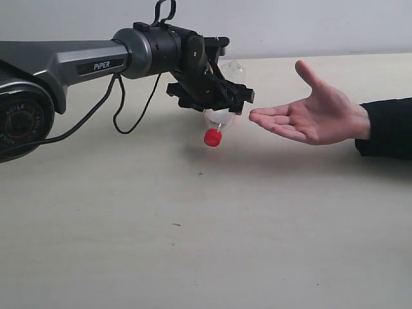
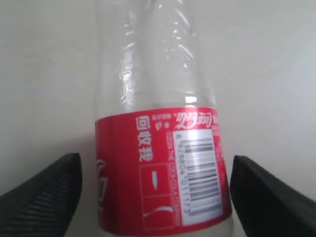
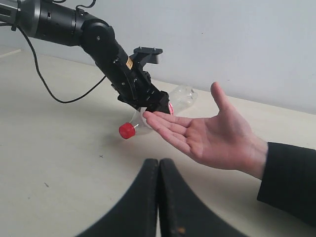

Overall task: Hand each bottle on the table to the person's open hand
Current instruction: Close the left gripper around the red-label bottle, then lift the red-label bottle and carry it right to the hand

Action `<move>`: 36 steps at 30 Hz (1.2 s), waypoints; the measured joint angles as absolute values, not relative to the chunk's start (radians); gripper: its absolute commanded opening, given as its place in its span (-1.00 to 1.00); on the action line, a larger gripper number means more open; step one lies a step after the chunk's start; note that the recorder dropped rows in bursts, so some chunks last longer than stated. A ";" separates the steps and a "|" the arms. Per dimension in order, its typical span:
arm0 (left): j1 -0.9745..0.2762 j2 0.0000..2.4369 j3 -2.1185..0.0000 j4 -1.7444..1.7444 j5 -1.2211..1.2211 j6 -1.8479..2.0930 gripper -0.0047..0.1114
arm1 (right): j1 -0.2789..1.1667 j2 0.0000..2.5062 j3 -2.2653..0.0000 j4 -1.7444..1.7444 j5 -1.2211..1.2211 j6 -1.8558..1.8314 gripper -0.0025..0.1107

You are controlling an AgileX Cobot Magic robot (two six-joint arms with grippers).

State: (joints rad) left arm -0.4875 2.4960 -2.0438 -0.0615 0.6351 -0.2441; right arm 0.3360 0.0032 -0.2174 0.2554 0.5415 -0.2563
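Note:
My left gripper (image 1: pixel 222 103) is shut on the small clear bottle (image 1: pixel 221 118) with the red label (image 2: pixel 158 168), and holds it tilted in the air above the table (image 1: pixel 193 251). Its red cap (image 1: pixel 212 137) points toward the front of the table. The person's open hand (image 1: pixel 315 114) waits palm up just right of the bottle, fingertips close to the gripper. In the right wrist view the bottle (image 3: pixel 181 98) sits just behind those fingertips (image 3: pixel 153 118). My right gripper (image 3: pixel 158 168) is shut and empty, high over the table in front of the hand. The other three bottles are out of view.
The left arm (image 1: pixel 71 64) reaches in from the left with a black cable (image 1: pixel 120 112) hanging in a loop under it. The person's dark sleeve (image 1: pixel 386 129) lies at the right edge. A pale wall runs along the table's far side.

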 measured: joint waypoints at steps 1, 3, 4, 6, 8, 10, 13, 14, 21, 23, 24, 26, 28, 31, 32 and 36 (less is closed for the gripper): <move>-0.488 2.496 -2.044 -0.062 0.626 -0.244 0.44 | 0.336 0.003 -0.217 0.255 0.542 -0.256 -0.96; -0.488 2.496 -2.044 -0.063 0.616 -0.244 0.44 | 0.336 0.003 -0.217 0.255 0.542 -0.256 -0.96; -0.488 2.496 -2.044 -0.063 0.611 -0.244 0.44 | 0.336 0.003 -0.217 0.255 0.542 -0.256 -0.96; -0.488 2.496 -2.044 -0.063 0.604 -0.244 0.44 | 0.336 0.003 -0.217 0.255 0.542 -0.256 -0.96; -0.488 2.496 -2.044 -0.063 0.598 -0.244 0.43 | 0.336 0.003 -0.217 0.255 0.542 -0.256 -0.96; -0.488 2.498 -2.044 -0.063 0.596 -0.244 0.43 | 0.336 0.003 -0.217 0.255 0.542 -0.256 -0.96; -0.488 2.505 -2.044 -0.063 0.589 -0.244 0.43 | 0.336 0.003 -0.217 0.255 0.542 -0.256 -0.96; -0.488 2.507 -2.044 -0.063 0.589 -0.244 0.43 | 0.336 0.003 -0.217 0.255 0.542 -0.256 -0.96; -0.488 2.513 -2.044 -0.063 0.573 -0.244 0.17 | 0.336 0.003 -0.217 0.255 0.542 -0.256 -0.96; -0.488 2.513 -2.044 -0.063 0.573 -0.244 -0.10 | 0.336 0.003 -0.217 0.255 0.542 -0.256 -0.96; -0.488 2.513 -2.044 -0.063 0.573 -0.244 -0.39 | 0.336 0.003 -0.217 0.255 0.542 -0.256 -0.96; -0.488 2.513 -2.044 -0.063 0.569 -0.244 -0.74 | 0.336 0.003 -0.217 0.255 0.542 -0.256 -0.96; -0.488 2.513 -2.044 -0.060 0.564 -0.244 -0.92 | 0.336 0.003 -0.217 0.255 0.542 -0.256 -0.96; -0.488 2.513 -2.044 -0.030 0.545 -0.242 -0.92 | 0.336 0.003 -0.217 0.255 0.542 -0.256 -0.96; -0.488 2.513 -2.044 -0.025 0.541 -0.242 -0.92 | 0.336 0.003 -0.217 0.255 0.542 -0.256 -0.96; -0.479 2.494 -2.044 -0.008 0.558 -0.242 -0.92 | 0.336 0.003 -0.217 0.255 0.542 -0.256 -0.96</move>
State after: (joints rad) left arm -0.4790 2.4937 -2.0438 -0.0075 0.5581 -0.2423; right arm 0.3360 0.0032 -0.2174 0.2554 0.5415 -0.2563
